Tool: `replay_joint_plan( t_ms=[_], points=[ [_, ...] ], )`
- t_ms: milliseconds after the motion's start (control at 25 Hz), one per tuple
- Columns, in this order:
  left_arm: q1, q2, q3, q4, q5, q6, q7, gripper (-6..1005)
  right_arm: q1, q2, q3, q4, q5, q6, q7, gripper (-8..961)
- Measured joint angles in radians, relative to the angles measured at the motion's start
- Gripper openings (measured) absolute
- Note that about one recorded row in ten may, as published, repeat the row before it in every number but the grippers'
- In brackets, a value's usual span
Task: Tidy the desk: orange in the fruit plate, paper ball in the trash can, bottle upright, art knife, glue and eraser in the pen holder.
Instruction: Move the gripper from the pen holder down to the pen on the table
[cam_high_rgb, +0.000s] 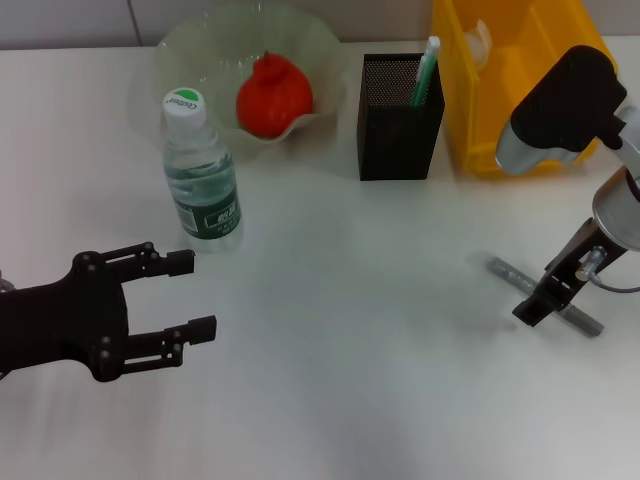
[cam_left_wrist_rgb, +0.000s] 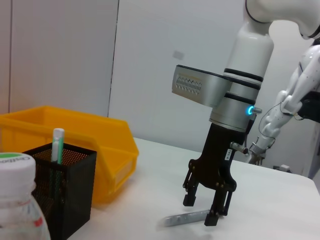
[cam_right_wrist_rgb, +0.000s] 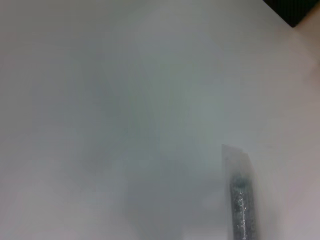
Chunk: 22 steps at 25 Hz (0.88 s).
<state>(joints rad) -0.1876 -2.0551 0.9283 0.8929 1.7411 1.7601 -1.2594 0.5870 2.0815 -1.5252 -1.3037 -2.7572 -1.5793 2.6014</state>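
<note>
The yellow bin (cam_high_rgb: 520, 90) stands just beside the pen holder (cam_high_rgb: 400, 120), on the side toward the robot's right; the clear fruit plate (cam_high_rgb: 200, 50) with the orange (cam_high_rgb: 272, 95) in it sits on the holder's other side, and the bottle (cam_high_rgb: 200, 170) stands upright in front of that plate. A green-and-white stick (cam_high_rgb: 427, 70) already leans inside the holder.

The right gripper (cam_left_wrist_rgb: 206, 210) is down at the table, well in front of the holder and toward the bin's side, its jaws open and straddling the grey art knife (cam_high_rgb: 580, 318), which lies flat. The left gripper (cam_high_rgb: 190, 298) hangs with jaws open in front of the bottle, idle.

The risk, as I judge it: the knife is thin and flat, so closing fingers may skid it sideways or pinch only one end, leaving it to swing and snag on the holder's rim. The bin wall crowds the path to the holder.
</note>
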Motion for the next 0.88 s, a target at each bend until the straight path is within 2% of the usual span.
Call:
replay_joint_plan(
  t_ms=[600,880],
  points=[
    [0.008,-0.001,-0.003,0.007,-0.001,0.007,-0.007,754,0.022,0.000,0.005,0.085,-0.003,0.032,-0.001,657],
    [0.000,0.001,-0.014,0.010,-0.007,0.020,-0.013,754,0.021,0.000,0.010,0.095,0.000,0.038,-0.001,377]
  ],
)
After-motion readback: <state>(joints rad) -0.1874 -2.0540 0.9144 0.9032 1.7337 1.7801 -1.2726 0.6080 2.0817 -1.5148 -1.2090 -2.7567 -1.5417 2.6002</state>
